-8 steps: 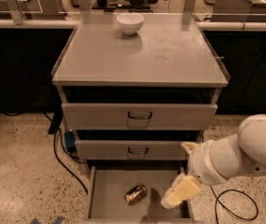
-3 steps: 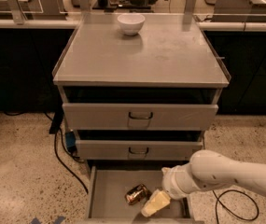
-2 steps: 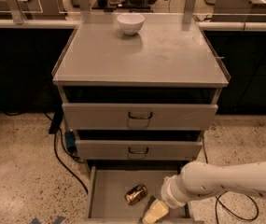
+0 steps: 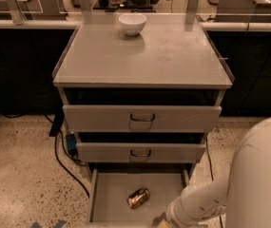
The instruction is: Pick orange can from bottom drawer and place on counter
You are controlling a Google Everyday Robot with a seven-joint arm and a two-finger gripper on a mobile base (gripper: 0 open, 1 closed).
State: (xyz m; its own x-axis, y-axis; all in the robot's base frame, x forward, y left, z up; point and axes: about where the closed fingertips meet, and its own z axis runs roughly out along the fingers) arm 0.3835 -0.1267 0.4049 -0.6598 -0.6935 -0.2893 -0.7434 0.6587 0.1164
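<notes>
End effector: the end effector (image 4: 162, 221) sits at the very bottom edge of the view, at the tip of the white arm (image 4: 206, 203). It is over the front right part of the bottom drawer (image 4: 109, 194). The frame cuts most of it off, so whether it is wide or narrow cannot be told. No object shows in its hold.

Orange can: the orange can (image 4: 138, 197) lies on its side on the drawer floor, up and to the left of the end effector. It is near the end effector but apart from it, with nothing touching it.

Bottom drawer: pulled out, with its floor in plain view. The end effector is at its front right corner.

Bench: the bench (image 4: 144, 56) lies well away from the end effector, beyond the two upper drawers (image 4: 141, 118). It carries a white bowl (image 4: 132, 23) near its far edge, and the can is not on it.

Done: judging by the layout, the drawer is open and the end effector is down at drawer level beside the can.

Left: nearly the whole task remains. The can has to be closed on, lifted clear of the drawer walls, carried up past the two upper drawers, and set down on the bench away from the bowl.

Progress: early, at the approach before the grasp.
</notes>
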